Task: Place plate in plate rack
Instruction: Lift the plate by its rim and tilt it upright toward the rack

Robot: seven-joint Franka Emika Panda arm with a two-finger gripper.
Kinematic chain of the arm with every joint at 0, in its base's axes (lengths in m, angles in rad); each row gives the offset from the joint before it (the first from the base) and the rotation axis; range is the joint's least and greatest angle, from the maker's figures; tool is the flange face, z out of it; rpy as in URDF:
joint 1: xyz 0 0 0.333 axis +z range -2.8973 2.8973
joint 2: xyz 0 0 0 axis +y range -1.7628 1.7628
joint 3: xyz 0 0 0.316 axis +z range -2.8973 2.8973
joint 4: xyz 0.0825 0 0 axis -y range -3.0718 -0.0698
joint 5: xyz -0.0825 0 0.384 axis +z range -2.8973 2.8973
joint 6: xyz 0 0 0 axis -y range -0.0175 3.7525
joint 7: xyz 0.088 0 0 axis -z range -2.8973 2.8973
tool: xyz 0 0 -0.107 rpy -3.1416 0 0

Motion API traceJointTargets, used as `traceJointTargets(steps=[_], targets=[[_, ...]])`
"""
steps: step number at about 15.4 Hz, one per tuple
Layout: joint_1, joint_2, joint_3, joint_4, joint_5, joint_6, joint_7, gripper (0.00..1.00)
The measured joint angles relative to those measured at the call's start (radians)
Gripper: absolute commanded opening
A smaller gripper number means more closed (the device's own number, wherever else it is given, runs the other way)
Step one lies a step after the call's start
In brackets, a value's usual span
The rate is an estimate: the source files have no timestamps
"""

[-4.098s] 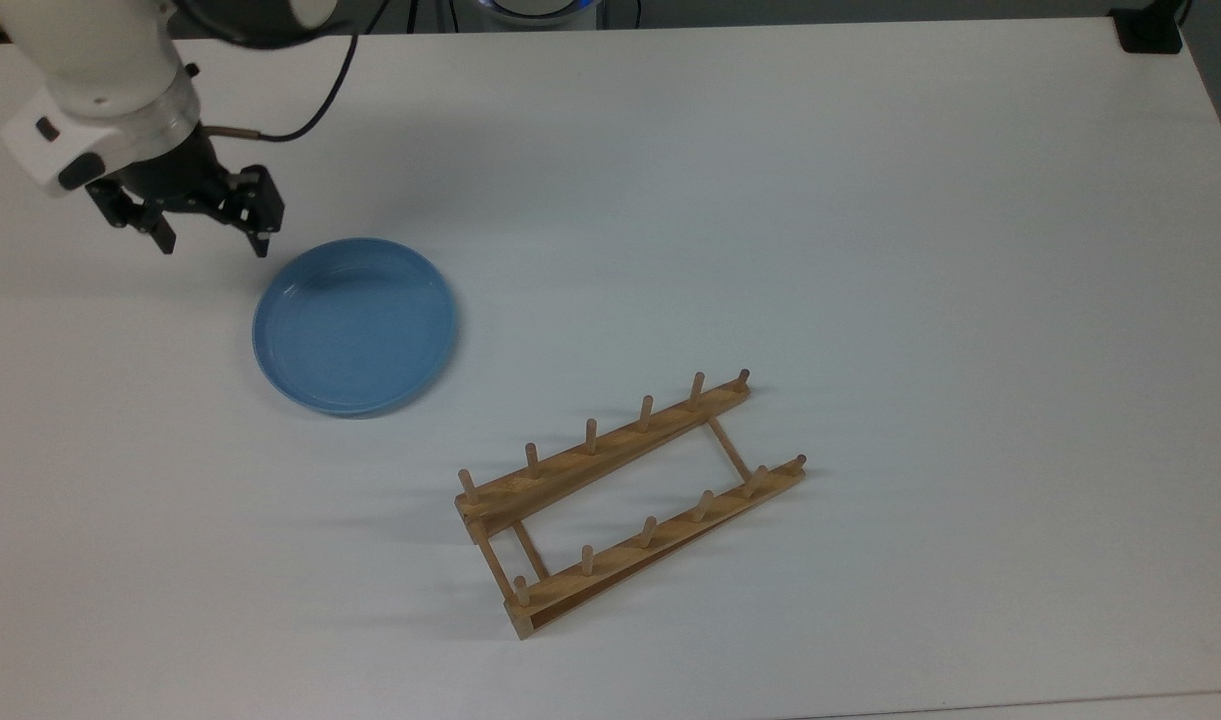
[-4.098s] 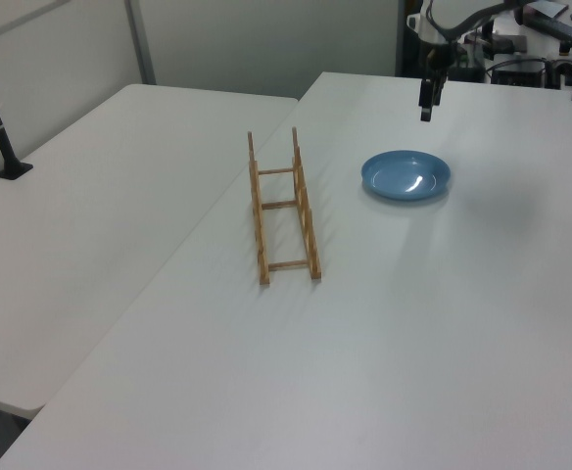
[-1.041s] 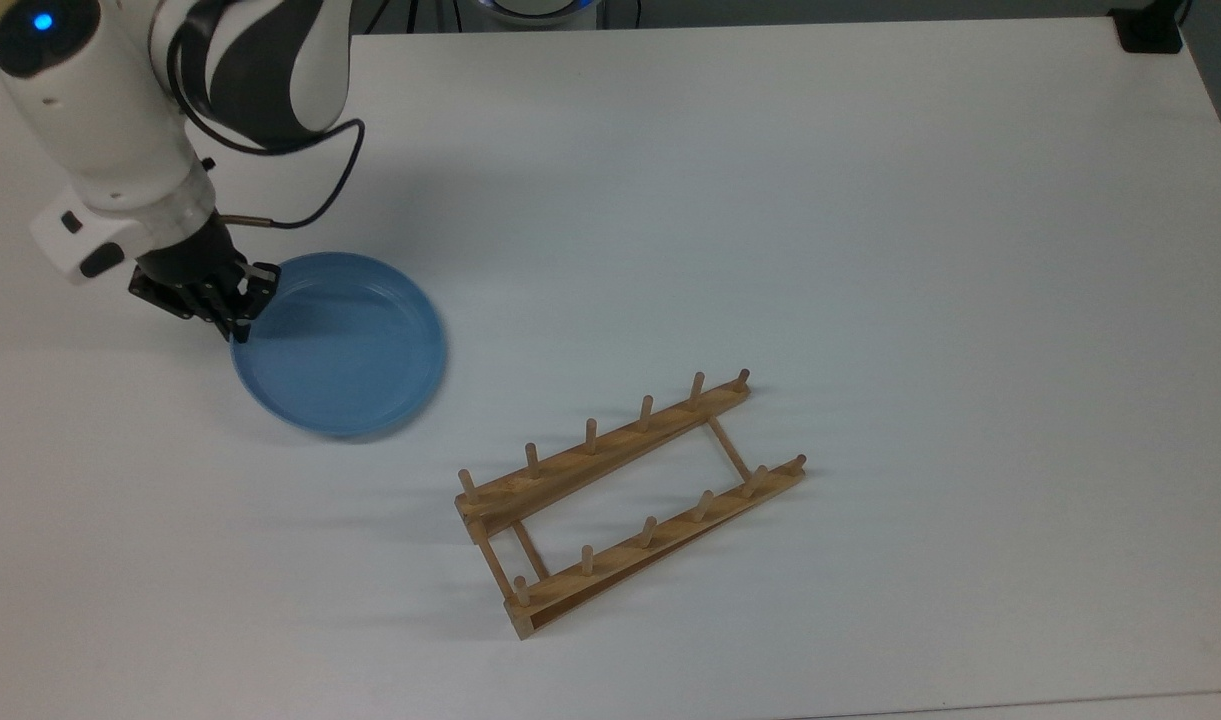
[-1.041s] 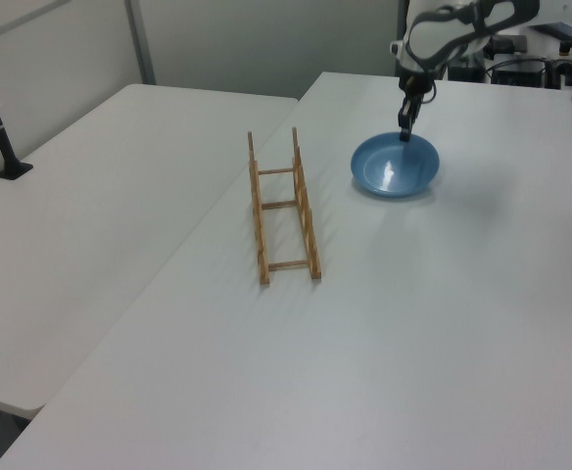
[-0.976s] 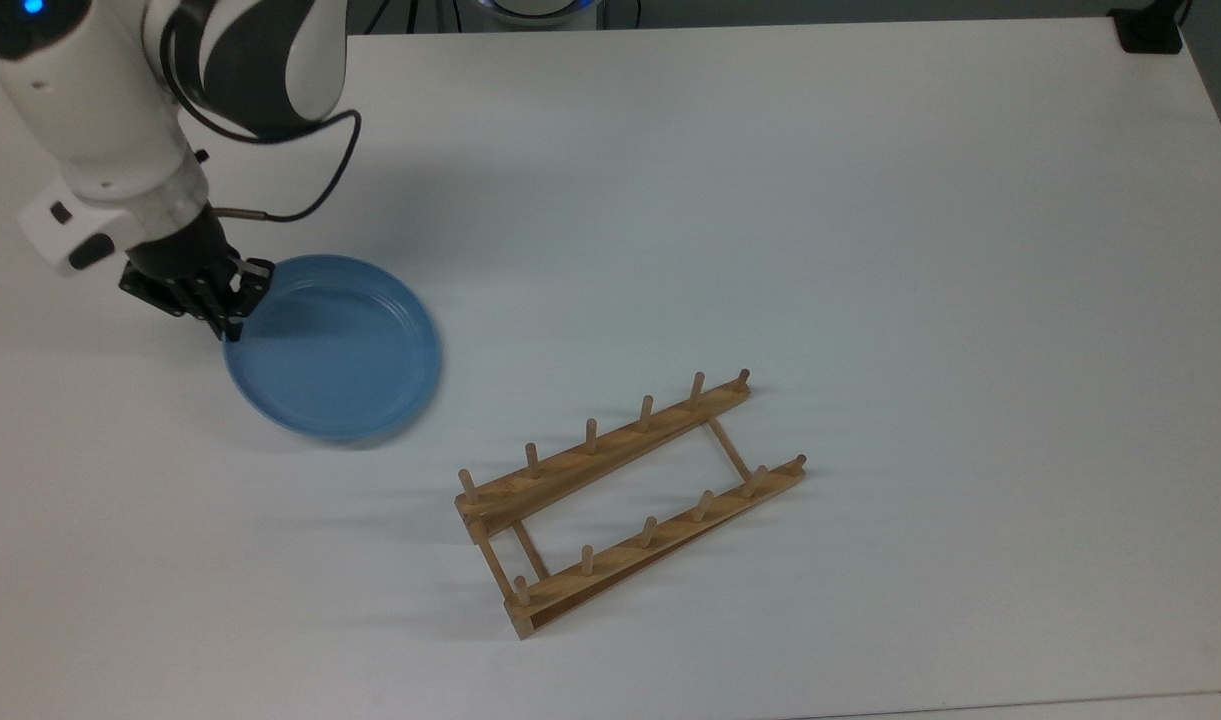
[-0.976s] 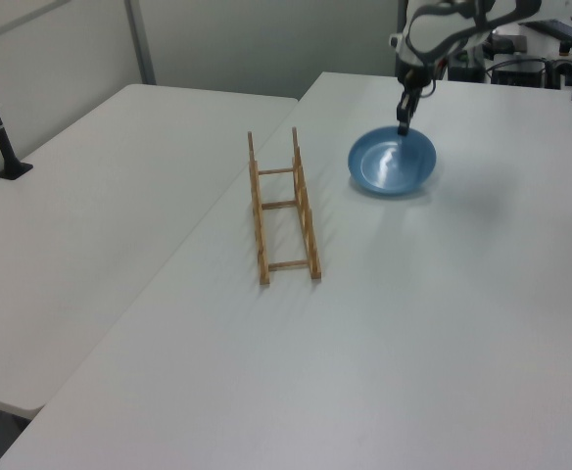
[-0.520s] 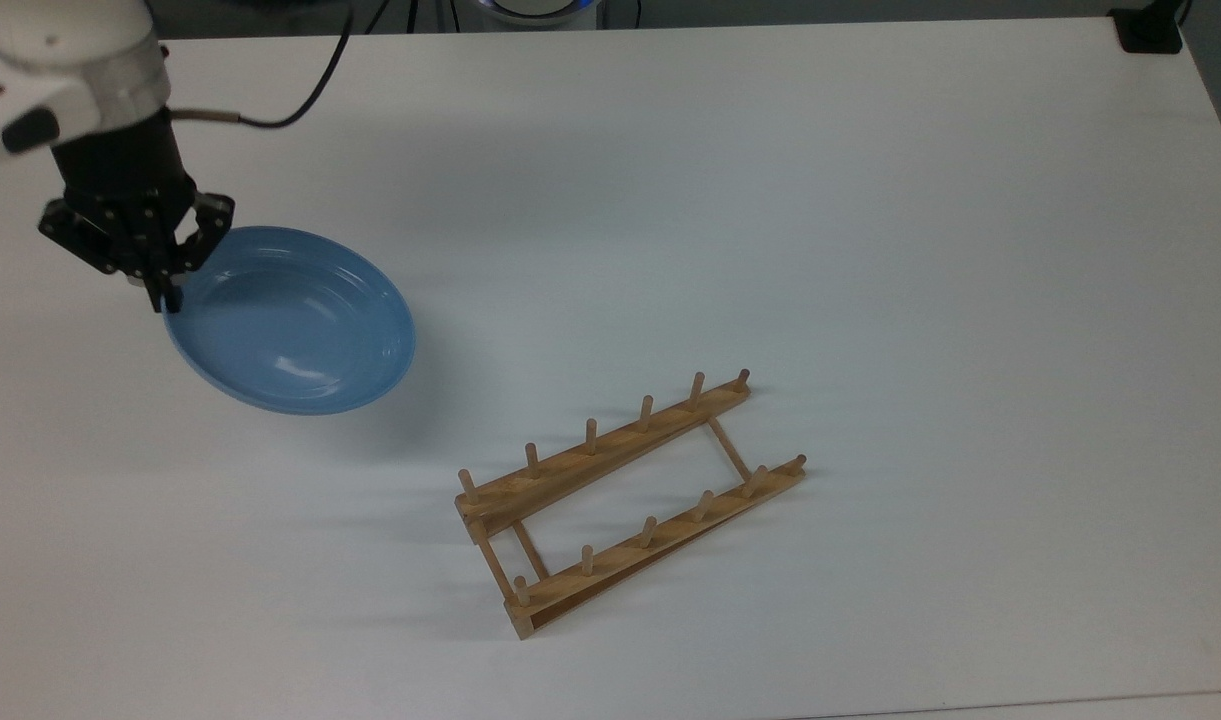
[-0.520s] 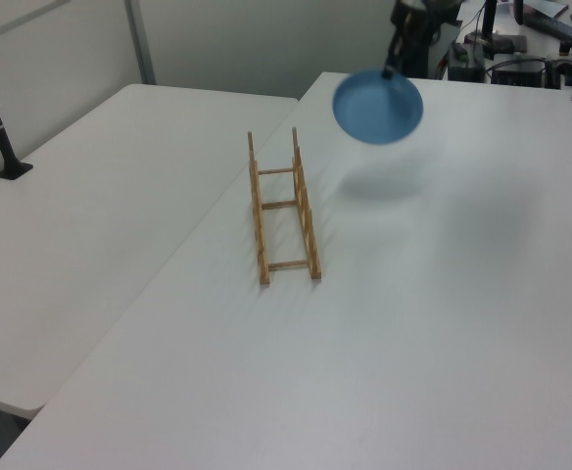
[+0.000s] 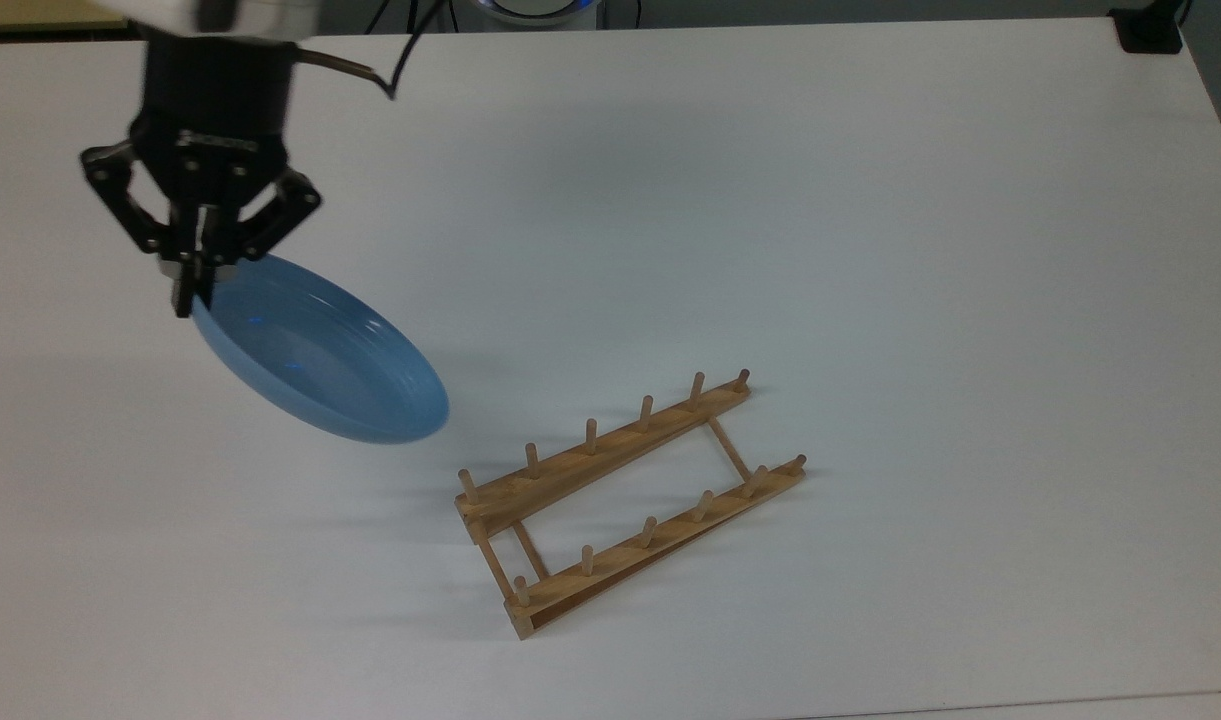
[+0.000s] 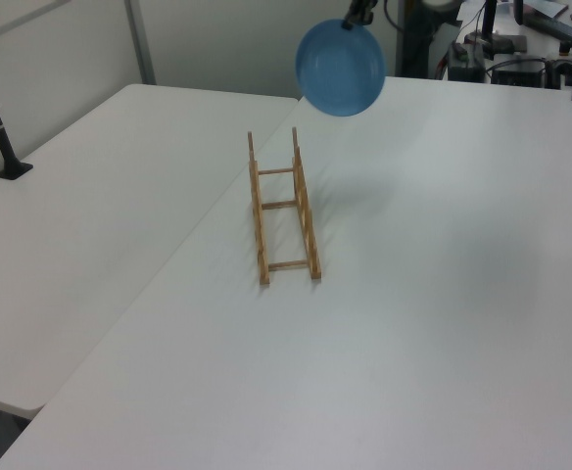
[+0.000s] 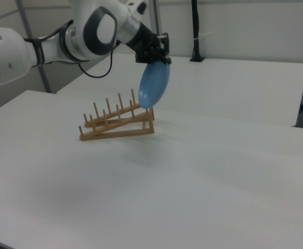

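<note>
A light-blue plate (image 9: pixel 315 365) is held in the air above a white table (image 9: pixel 870 250) by the gripper (image 9: pixel 192 285) of a white robot arm (image 11: pixel 47 44), the two black fingers (image 9: pixel 183 290) being clamped together on the plate's rim. The plate is carried well clear of the tabletop and is steeply tilted: in the right view it (image 11: pixel 154 85) is seen nearly on edge, hanging downward from the pinched rim, while in the left view its (image 10: pixel 341 68) round face is turned toward the camera.

The wooden plate rack (image 9: pixel 630 500) is left standing on the table, with no plate between its pegs. In the top view it is set toward the table's lower edge, about midway across, its two rails running diagonally, and the plate is seen up and to the top view's left of it, apart from it. In the right view the plate's lower edge is seen just above the rack's (image 11: pixel 118 122) far end, without contact. A black cable (image 9: pixel 370 70) is trailed from the wrist toward the table's upper edge.
</note>
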Motion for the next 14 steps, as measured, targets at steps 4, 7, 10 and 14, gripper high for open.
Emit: traceJointTargets(steps=[4, 7, 10, 14], targets=[[0.095, 0.004, 0.000, 0.023, -0.218, 0.006, 0.166, 0.00], [0.150, 0.022, 0.000, 0.026, -0.325, -0.002, 0.254, 0.00], [0.186, 0.056, 0.000, 0.054, -0.396, -0.045, 0.308, 0.00], [0.234, 0.097, 0.000, 0.107, -0.415, -0.090, 0.334, 0.00]])
